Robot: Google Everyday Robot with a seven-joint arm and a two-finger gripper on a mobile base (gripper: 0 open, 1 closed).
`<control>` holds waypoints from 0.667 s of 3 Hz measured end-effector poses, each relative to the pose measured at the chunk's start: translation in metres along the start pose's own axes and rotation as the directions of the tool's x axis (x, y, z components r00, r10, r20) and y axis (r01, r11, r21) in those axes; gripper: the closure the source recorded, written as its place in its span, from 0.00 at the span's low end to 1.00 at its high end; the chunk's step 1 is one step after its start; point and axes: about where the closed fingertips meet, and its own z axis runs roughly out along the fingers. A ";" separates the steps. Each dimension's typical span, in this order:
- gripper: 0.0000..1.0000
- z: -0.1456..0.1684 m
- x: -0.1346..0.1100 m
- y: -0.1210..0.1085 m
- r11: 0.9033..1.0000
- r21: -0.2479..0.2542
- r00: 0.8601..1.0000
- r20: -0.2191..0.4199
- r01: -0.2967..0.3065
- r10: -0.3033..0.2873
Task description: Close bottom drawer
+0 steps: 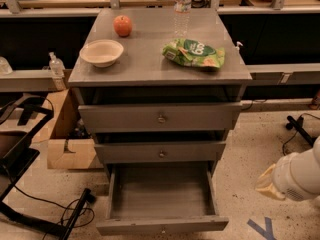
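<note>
The bottom drawer of the grey cabinet is pulled far out toward me. Its flat front panel sits at the lower edge of the view and its shallow grey box is empty. The mid-width drawer and the widest drawer above it each stand slightly out. My gripper is in view. Its white wrist with beige fingers shows at the lower right, to the right of the open drawer and apart from it.
On the cabinet top are an apple, a white bowl, a green chip bag and a water bottle. A cardboard box and a black frame with cables are on the left. Blue tape marks the floor.
</note>
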 end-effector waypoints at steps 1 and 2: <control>1.00 0.075 0.007 0.026 0.997 -0.057 0.997 0.054 -0.048 0.051; 1.00 0.146 0.005 0.046 0.993 -0.085 0.992 0.089 -0.083 0.091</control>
